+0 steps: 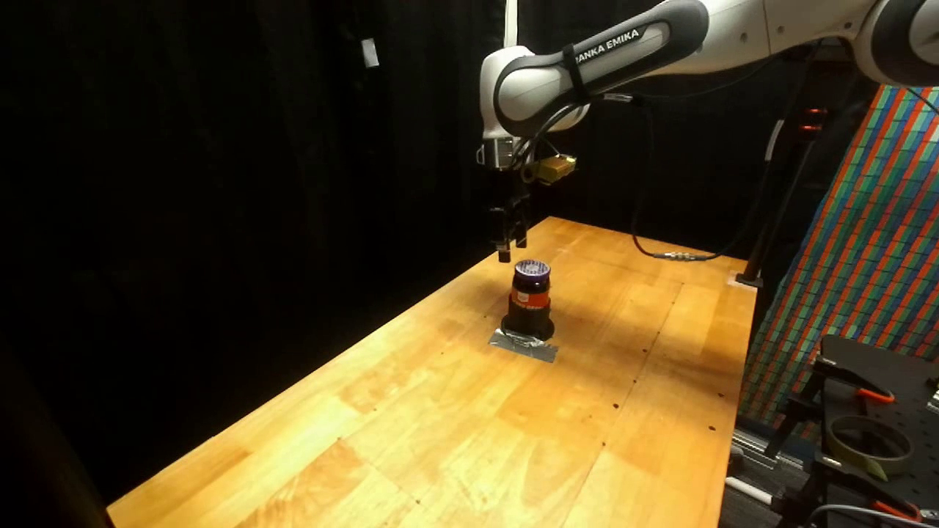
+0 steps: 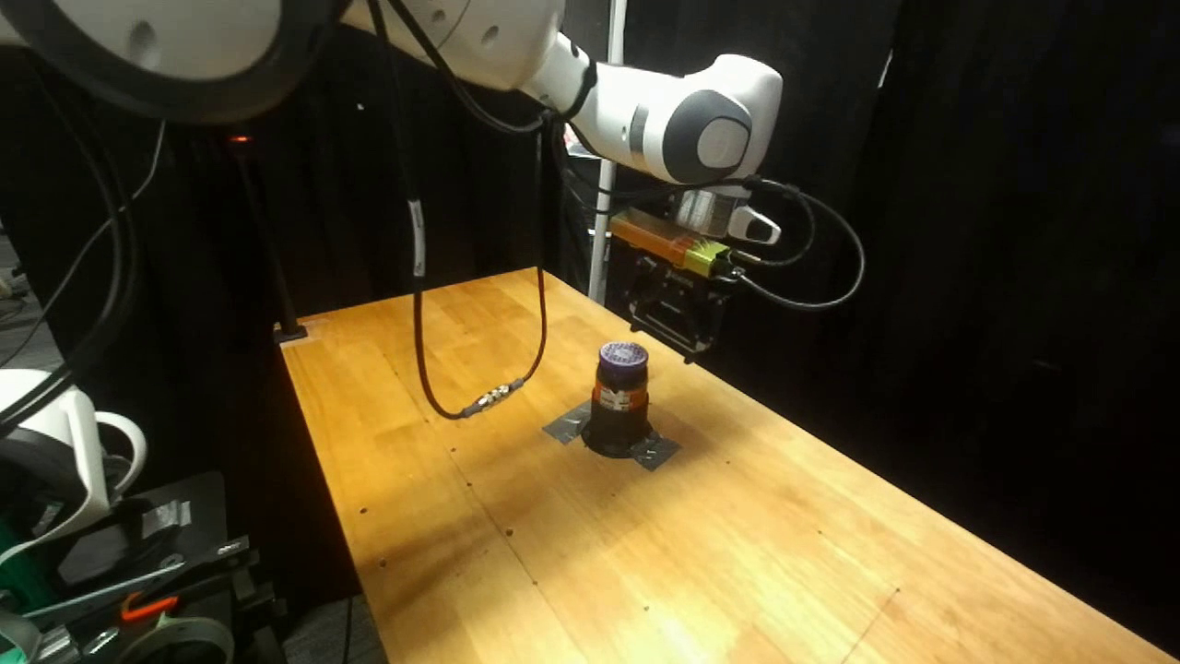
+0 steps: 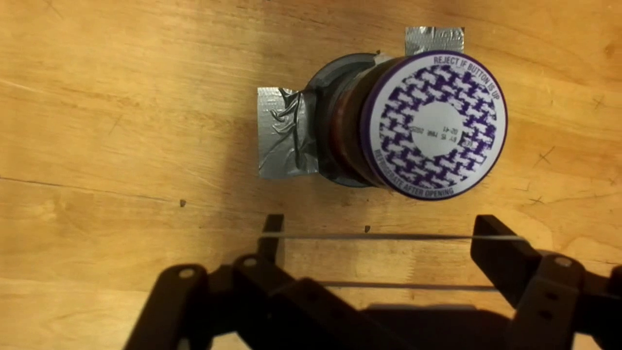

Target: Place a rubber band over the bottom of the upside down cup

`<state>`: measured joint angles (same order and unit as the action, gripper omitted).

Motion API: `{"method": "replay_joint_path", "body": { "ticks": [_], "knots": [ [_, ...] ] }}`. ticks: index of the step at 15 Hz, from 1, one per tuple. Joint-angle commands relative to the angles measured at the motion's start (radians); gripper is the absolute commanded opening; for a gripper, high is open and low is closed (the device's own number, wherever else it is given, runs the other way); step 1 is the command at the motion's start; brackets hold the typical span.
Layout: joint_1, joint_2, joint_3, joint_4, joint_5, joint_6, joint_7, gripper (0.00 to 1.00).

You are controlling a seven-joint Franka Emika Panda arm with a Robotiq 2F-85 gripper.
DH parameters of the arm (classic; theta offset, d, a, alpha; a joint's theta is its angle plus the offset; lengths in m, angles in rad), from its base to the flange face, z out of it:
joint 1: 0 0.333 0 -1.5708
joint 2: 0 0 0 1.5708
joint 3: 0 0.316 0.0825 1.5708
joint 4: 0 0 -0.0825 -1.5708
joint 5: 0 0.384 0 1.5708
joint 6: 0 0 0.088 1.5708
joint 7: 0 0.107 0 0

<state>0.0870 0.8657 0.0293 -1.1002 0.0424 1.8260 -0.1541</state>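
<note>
In place of a plain cup I see an upright jar with an orange label and a purple-and-white lid (image 1: 532,268). It shows in the other views too, as the jar (image 2: 621,383) and its lid (image 3: 437,125). It sits in a black round base (image 2: 616,433) taped to the table. My gripper (image 3: 379,226) is open. A thin rubber band (image 3: 369,236) is stretched around both fingers, its two strands crossing the gap. In both exterior views the gripper (image 1: 513,251) (image 2: 664,343) hangs higher than the jar and beside it, apart from it. The band is too thin to make out there.
Silver tape strips (image 3: 287,133) hold the base to the wooden table (image 1: 469,440). A cable with a connector (image 2: 493,397) hangs from the arm over the table. A black curtain (image 1: 242,183) stands along the table's long edge. A cart (image 1: 880,381) with tools stands beside the table.
</note>
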Motion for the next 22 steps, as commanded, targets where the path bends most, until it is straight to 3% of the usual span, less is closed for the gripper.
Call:
{"method": "replay_joint_path", "body": {
  "ticks": [1, 7, 12, 17, 22],
  "knots": [
    [-0.008, 0.12, 0.022, 0.201, -0.005, -0.168, 0.014, 1.0],
    [0.002, 0.214, 0.039, 0.31, 0.0, -0.323, 0.009, 1.0],
    [0.024, 0.238, 0.025, 0.292, -0.001, -0.338, 0.019, 1.0],
    [0.024, 0.132, 0.009, 0.114, -0.035, -0.303, -0.019, 1.0],
    [0.008, -0.004, 0.007, -0.11, -0.05, -0.178, -0.015, 1.0]
  ]
}}
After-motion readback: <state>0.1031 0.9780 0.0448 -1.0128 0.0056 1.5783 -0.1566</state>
